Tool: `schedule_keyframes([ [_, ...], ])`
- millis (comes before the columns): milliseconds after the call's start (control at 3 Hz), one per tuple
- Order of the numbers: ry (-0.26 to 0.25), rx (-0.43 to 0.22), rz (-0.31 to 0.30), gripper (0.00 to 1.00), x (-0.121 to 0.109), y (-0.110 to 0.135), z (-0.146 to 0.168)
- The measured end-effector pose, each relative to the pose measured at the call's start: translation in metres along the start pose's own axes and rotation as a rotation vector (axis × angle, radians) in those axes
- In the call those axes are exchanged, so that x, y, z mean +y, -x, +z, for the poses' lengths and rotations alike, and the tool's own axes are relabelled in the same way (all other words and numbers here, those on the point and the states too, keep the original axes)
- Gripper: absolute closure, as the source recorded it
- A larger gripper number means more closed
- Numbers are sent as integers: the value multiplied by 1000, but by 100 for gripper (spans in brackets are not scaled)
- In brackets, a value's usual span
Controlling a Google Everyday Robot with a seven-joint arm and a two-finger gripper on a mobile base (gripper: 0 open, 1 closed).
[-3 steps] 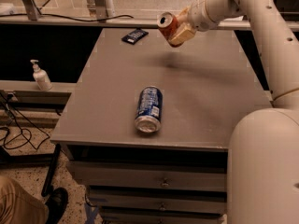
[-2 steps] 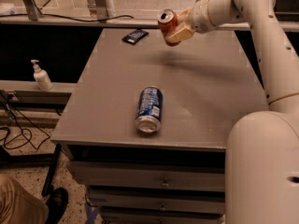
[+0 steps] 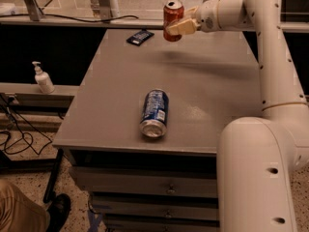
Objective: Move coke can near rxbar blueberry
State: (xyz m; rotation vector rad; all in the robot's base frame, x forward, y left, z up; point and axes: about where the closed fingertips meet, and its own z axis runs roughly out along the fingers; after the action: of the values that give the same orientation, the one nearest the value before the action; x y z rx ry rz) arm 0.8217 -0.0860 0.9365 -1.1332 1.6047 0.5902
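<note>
My gripper (image 3: pixel 177 27) is shut on the red coke can (image 3: pixel 172 16) and holds it upright in the air above the far part of the grey table (image 3: pixel 207 91). The rxbar blueberry (image 3: pixel 140 36), a small flat dark navy wrapper, lies on the table near the far left corner, to the left of the can and a little below it in the view. The can casts a shadow on the table to the right of the bar.
A blue and white can (image 3: pixel 154 113) lies on its side near the table's front edge. A white pump bottle (image 3: pixel 43 78) stands on a low shelf left of the table. Drawers sit under the table. Cables lie on the floor at left.
My gripper has carried the coke can to the left, toward the rxbar, and turned it from tilted to upright. The blue and white can and the bar have not moved.
</note>
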Motion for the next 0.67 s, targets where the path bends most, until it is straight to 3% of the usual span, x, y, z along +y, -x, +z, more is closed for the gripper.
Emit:
schedule_keyframes([
  [333, 25, -1, 151, 100, 8, 14, -4],
  [667, 70, 40, 209, 100, 24, 23, -5],
])
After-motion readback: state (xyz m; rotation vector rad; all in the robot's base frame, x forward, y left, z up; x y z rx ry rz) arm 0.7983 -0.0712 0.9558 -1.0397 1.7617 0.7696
